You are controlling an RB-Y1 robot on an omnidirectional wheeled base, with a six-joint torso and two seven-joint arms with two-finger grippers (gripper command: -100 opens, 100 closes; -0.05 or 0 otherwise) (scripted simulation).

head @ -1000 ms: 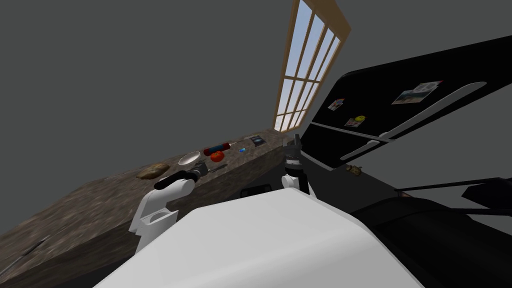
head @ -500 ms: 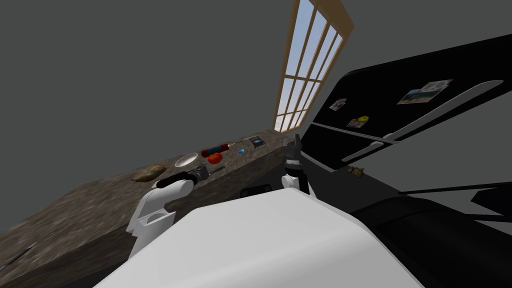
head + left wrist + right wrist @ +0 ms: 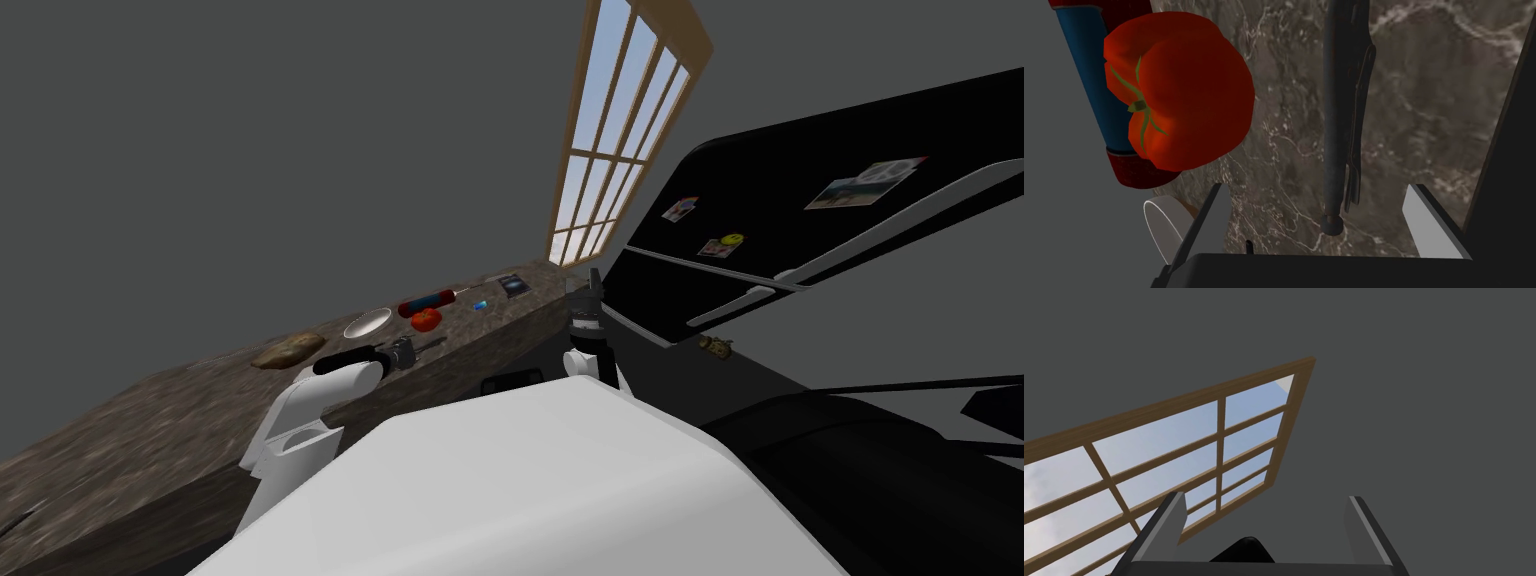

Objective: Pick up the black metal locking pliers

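Note:
The dark metal locking pliers (image 3: pixel 1344 115) lie flat on the brown marble counter (image 3: pixel 1434 100). They run lengthwise away from my left gripper (image 3: pixel 1319 220), which is open, and their handle end sits between its fingertips (image 3: pixel 1211 215) without touching either one. In the head view the left gripper (image 3: pixel 402 352) hovers over the counter (image 3: pixel 150 420) just short of the pliers (image 3: pixel 433 343). My right gripper (image 3: pixel 594 285) is raised beside the counter's end; its wrist view shows this gripper (image 3: pixel 1266 513) open and holding nothing.
A red tomato (image 3: pixel 1179 90) lies close beside the pliers, with a blue and red cylinder (image 3: pixel 1094 90) behind it and a white bowl (image 3: pixel 1161 230) near one finger. A brown lump (image 3: pixel 288 350) lies further left. A black fridge (image 3: pixel 800 230) stands to the right.
My head view has shifted slightly, so the things on the counter slide left. The left gripper sits a little lower, still at the pliers' handle end. The right arm has not moved.

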